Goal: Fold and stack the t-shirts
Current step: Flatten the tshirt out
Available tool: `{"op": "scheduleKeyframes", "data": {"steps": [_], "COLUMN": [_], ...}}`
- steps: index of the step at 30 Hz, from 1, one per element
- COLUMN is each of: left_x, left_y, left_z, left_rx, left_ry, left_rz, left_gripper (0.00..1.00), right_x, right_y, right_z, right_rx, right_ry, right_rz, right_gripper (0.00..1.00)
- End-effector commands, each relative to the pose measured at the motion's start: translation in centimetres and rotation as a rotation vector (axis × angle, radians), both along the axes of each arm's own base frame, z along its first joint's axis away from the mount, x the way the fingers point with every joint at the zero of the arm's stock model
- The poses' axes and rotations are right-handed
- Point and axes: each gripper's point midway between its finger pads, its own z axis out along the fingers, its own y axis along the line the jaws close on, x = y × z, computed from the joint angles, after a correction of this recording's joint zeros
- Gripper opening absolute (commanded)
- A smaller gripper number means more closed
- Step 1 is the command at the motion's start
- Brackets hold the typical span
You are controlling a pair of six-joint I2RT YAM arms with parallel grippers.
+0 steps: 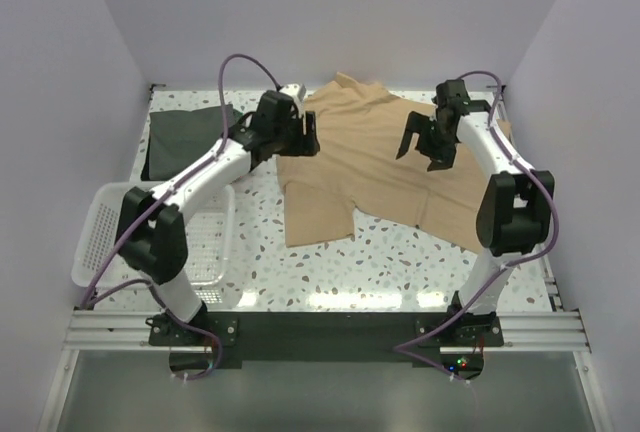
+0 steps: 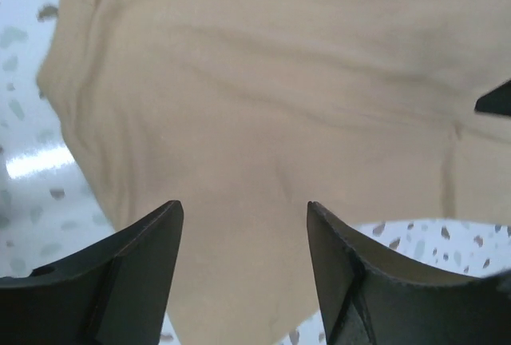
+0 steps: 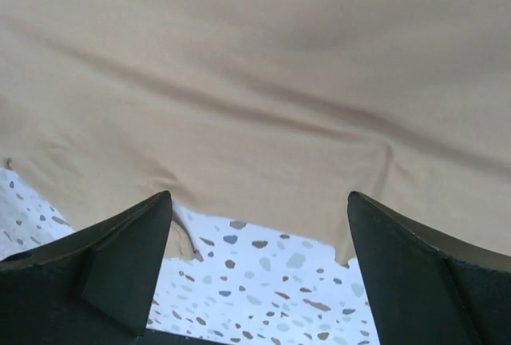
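Observation:
A tan t-shirt [image 1: 370, 167] lies spread flat across the middle and right of the speckled table [image 1: 400, 252]. At the back left lies a dark grey-green t-shirt [image 1: 185, 137], folded. My left gripper [image 1: 305, 137] hovers over the tan shirt's left side, open. In the left wrist view its fingers [image 2: 244, 209] frame bare tan cloth [image 2: 263, 105] with nothing held. Over the shirt's right side hangs my right gripper [image 1: 420, 152], also open. The right wrist view shows its wide-set jaws [image 3: 259, 197] above the shirt's hem [image 3: 255, 65], tabletop between them.
A white mesh basket [image 1: 100, 222] stands at the left front, beside the left arm. White walls close in the table at the back and both sides. Speckled tabletop [image 3: 263, 281] shows in front of the tan shirt.

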Motion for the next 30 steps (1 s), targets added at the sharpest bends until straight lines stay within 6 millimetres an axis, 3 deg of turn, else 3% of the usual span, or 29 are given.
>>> {"op": "scheduleKeyframes", "data": {"steps": [1,5,8,11,17,30], "left_x": [-6.7,-14.0,-16.7,-18.9,-19.2,-19.0], "left_y": [3.2,4.0,4.5,4.7,4.9,4.2], "left_z": [-5.7,-8.3,-9.2,-11.3,-12.7,-15.3], "left_rx": [0.166,0.135,0.124,0.129,0.137,0.150], "left_ry": [0.166,0.254,0.289,0.343,0.354,0.400], "left_rz": [0.043,0.046,0.060,0.048,0.065,0.048], "left_gripper": [0.66,0.59,0.58,0.56,0.48,0.46], "right_x": [-2.0,-4.4,-5.9,-7.4,-9.6,-10.9], "right_y": [0.2,-0.2,-0.7,-1.3,-2.2,-3.4], "right_z": [2.2,2.3,1.8,1.4,1.1,2.0], "right_rx": [0.028,0.037,0.027,0.020,0.014,-0.014], "right_ry": [-0.038,-0.034,-0.024,-0.016,-0.010,-0.023], "right_rz": [-0.017,-0.052,-0.069,-0.087,-0.108,-0.124], "right_gripper": [0.94,0.94,0.94,0.94,0.94,0.95]}}
